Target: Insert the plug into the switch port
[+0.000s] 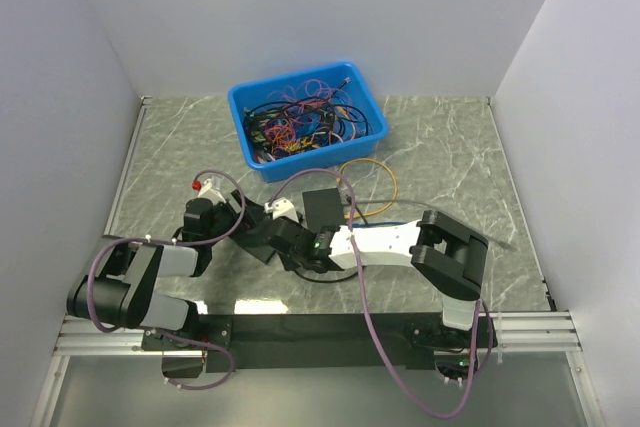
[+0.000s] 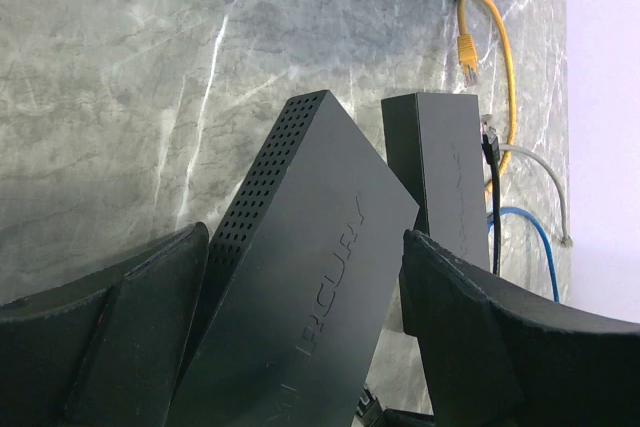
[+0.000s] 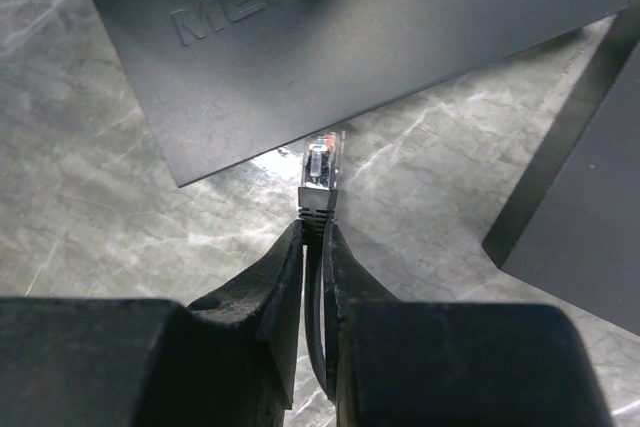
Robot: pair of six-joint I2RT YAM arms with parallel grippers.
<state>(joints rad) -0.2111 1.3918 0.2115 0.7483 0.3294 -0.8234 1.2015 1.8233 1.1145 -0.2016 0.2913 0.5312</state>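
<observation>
Clear-tipped black plug (image 3: 318,177), matte black switch (image 3: 350,37)

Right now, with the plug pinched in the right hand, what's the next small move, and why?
Probably ease the right hand forward: the plug points at the near edge of the switch held in the left hand, its tip close to it. No port shows, so go slowly.
</observation>
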